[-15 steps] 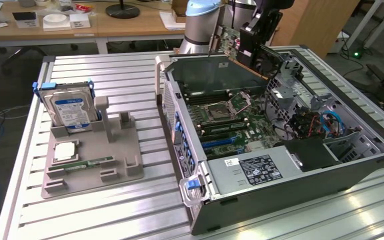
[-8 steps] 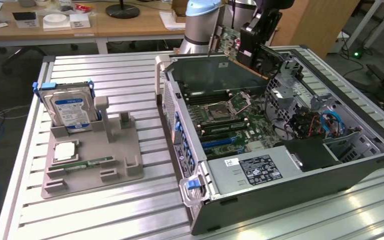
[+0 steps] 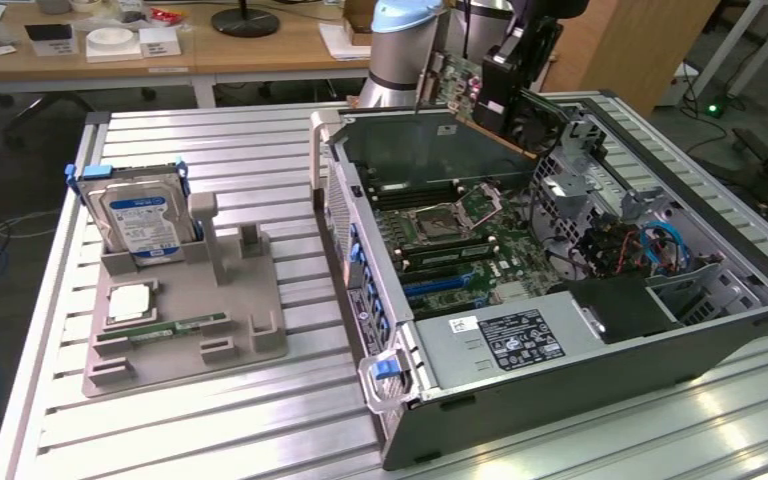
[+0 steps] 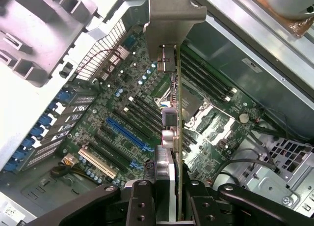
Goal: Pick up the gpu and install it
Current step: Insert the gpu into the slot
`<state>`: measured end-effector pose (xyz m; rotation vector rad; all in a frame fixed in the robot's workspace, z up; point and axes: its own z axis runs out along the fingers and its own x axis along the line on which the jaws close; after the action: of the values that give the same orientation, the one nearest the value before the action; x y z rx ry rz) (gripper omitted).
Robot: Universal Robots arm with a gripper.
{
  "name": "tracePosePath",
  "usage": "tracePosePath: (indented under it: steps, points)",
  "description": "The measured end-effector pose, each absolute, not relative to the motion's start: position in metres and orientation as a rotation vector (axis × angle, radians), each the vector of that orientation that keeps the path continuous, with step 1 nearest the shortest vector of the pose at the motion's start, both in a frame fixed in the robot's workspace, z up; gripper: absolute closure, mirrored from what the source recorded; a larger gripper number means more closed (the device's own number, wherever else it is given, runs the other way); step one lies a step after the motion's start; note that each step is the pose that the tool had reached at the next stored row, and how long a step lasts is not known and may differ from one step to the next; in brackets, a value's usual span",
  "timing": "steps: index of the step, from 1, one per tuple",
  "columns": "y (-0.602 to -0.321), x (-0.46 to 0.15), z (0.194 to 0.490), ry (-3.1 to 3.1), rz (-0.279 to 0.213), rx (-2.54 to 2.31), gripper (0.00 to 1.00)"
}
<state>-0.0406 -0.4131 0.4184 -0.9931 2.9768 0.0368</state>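
The gpu [image 3: 454, 82] is a thin, flat circuit card. Its face looks green and is studded with small parts, and in the exterior view it hangs tilted in the upper middle of the frame, above the far edge of the open computer case [image 3: 357, 200]. In the wrist view the gpu [image 4: 172, 137] is seen edge-on, a narrow strip ending in a silvery metal bracket [image 4: 169, 19]. It is in the air over the motherboard [image 4: 122, 118] and apart from the slots, among them a blue slot [image 4: 128, 133].

The arm [image 3: 404, 40] comes down from the top of the exterior view, and its black gripper [image 3: 498, 100] points toward the case. The gripper [image 4: 171, 206] stands narrow, its two fingers [image 4: 142, 201] clamped on the card's near edge.

A hard drive [image 3: 141, 222] with a blue-white label stands upright in a grey tray [image 3: 211, 320] on the desk [image 3: 224, 430], at the exterior view's left. A black label [image 3: 514, 339] with white print sits on the silver box at the case's lower front. No writing on either label can be read.
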Motion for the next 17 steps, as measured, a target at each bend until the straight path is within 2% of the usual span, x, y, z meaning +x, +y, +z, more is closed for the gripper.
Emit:
tracePosePath:
  steps: [17]
  points:
    - [-0.4131,-0.0406,0.4184,2.944,0.037,-1.088,0.72]
